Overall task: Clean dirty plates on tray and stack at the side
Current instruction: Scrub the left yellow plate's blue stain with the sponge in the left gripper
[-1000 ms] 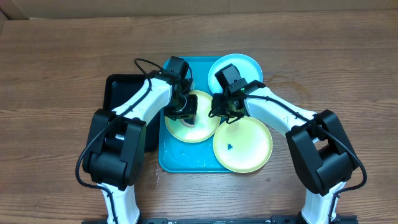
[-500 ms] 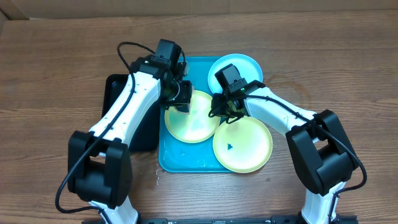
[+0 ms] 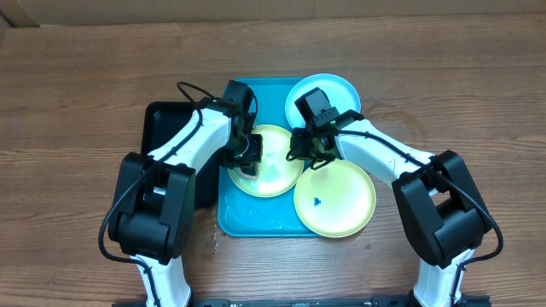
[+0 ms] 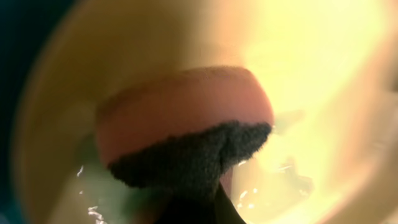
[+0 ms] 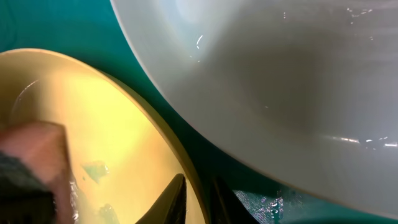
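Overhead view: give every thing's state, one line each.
centre plate: wet, on tray, under sponge.
sponge: in left gripper, pressed on centre plate.
left gripper: shut on sponge.
right gripper: part-open, astride centre plate's rim.
speckled plate: dirty, overhanging tray's edge.
blue plate: lying at tray's far corner.
tray: wet.

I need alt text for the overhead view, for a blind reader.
In a blue tray, the left tool presses a sponge onto a yellow-green plate while the right tool straddles its rim. A second yellow-green plate and a light blue plate lie to the right, with a black tray on the left.
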Motion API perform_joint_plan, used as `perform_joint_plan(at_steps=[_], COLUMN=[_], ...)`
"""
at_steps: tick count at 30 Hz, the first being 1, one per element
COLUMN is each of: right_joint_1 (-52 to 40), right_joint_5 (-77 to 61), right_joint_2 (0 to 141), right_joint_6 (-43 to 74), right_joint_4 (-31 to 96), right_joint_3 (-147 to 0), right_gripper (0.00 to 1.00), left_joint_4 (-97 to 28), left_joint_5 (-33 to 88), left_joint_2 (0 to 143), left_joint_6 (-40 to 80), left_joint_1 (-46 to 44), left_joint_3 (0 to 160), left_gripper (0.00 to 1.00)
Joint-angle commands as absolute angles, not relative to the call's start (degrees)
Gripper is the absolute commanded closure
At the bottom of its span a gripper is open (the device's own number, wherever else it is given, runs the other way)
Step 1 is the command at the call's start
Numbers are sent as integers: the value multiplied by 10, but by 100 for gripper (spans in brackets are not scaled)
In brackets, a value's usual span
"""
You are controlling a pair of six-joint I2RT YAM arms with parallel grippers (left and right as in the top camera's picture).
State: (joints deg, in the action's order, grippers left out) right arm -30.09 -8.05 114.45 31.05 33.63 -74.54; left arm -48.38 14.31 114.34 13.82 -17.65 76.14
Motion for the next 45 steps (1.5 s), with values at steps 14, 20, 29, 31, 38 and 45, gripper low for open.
perform_joint_plan(at_steps=[14, 20, 29, 31, 38, 45], right_joint_1=[-303, -303, -303, -303, -303, -303], right_joint_5=[-87, -87, -86, -86, -87, -86], right_joint_2=[1141, 1141, 1141, 1141, 1141, 1141], right_joint_6=[307, 307, 307, 307, 307, 307], right_joint_4=[333, 333, 331, 331, 331, 331], right_joint_3=[-743, -743, -743, -743, -743, -743], right_gripper=[84, 84, 84, 84, 84, 84], left_joint_4=[-551, -458, -394, -413, -524, -580], left_joint_5=[110, 99, 315, 338, 284, 89], left_joint_2=[1080, 1110, 1149, 1142, 1093, 1088], left_joint_6=[132, 176, 124, 124, 114, 137], left_joint_1=[-189, -210, -201, -189, -154, -168], left_joint_3=[822, 722, 703, 728, 851, 832], left_gripper=[96, 96, 96, 96, 96, 96])
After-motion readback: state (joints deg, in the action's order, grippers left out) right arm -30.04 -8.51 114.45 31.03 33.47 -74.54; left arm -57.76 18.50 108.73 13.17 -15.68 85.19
